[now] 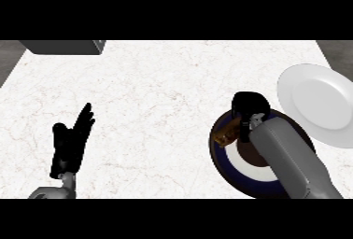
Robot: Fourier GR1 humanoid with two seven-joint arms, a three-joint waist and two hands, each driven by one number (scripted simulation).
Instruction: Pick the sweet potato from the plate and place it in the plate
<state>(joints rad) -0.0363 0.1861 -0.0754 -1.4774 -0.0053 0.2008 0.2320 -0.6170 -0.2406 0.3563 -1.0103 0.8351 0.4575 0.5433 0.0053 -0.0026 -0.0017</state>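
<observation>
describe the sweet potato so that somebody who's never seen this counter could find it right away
Start at the pale marble counter and go to its right side, where a dark blue plate lies beside a plain white plate. The sweet potato sits at the dark plate's left rim under the right hand. It is the only orange-brown lumpy thing there.

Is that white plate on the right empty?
Empty: the white plate shows only its bare surface. The sweet potato is on the dark plate, under the right hand.
</observation>
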